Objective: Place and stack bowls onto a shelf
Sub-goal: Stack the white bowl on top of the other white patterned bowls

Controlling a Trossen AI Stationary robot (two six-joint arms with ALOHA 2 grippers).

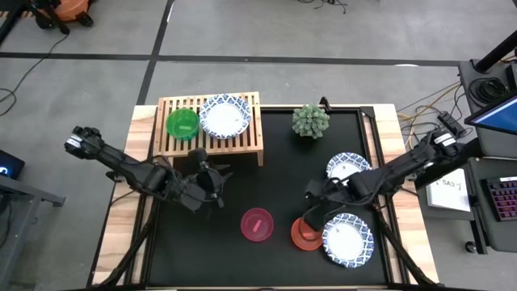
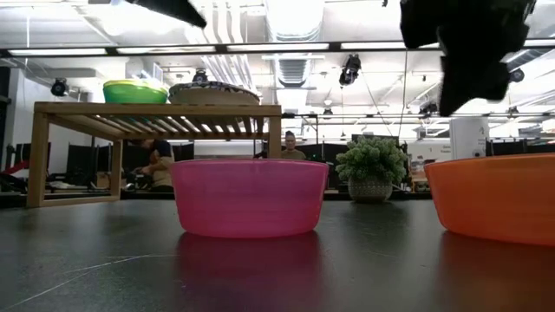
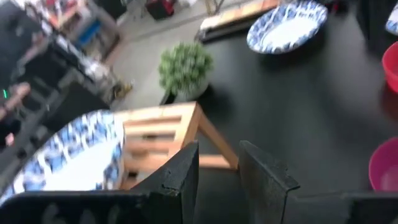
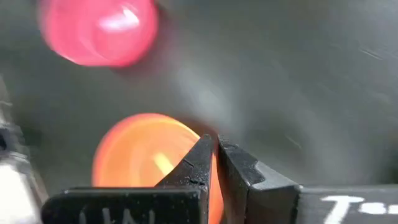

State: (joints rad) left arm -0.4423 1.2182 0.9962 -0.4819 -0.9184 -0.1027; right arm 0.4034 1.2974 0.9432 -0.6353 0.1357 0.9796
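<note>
A robotics lab in an open-plan office hall: grey concrete floor with loose cables, ceiling light strips and exposed ducts, people seated at distant workstations, a keyboard beside the desk

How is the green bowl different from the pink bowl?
The green bowl sits up on the wooden shelf; the pink bowl sits down on the black mat. The green bowl has a blue-rimmed white bowl right beside it; the pink bowl stands by itself, with the red bowl a little way off. Both are small, round, plain bowls standing open side up, and no claw is holding either.
</note>
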